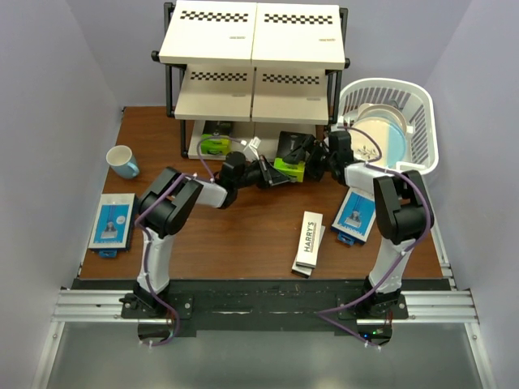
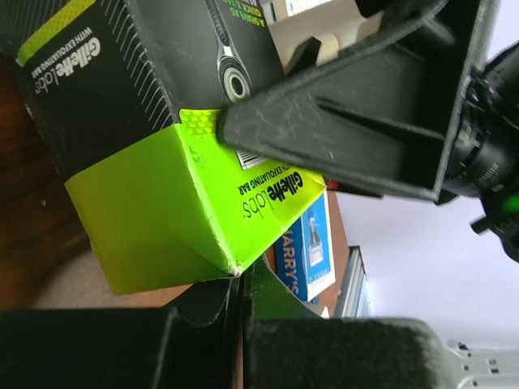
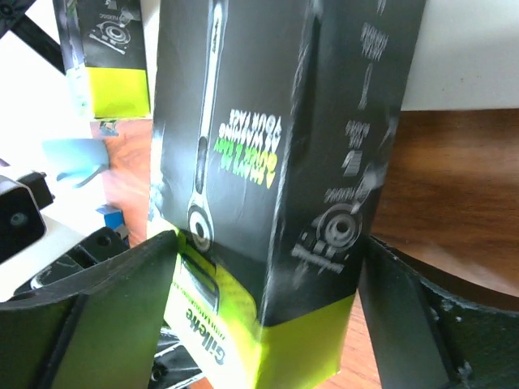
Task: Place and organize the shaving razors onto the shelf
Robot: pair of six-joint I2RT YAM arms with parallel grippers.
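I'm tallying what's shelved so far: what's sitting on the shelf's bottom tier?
One black-and-lime razor box stands at the front left of the shelf's bottom tier. The upper boards cover the rest, so more there cannot be ruled out.

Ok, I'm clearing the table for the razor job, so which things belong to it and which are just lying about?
Job:
shelf
black-and-lime box on its bottom tier
black-and-lime box between the right gripper's open fingers
left blue-and-white box
right blue-and-white box
stacked HARRY'S boxes

Lying about:
mug
basket
plate in it

Both arms reach the black-and-lime razor box (image 1: 289, 166)
The right gripper (image 1: 315, 162) is open around its sides; the left gripper (image 1: 274, 176), fingers pressed together, sits at its lime end.
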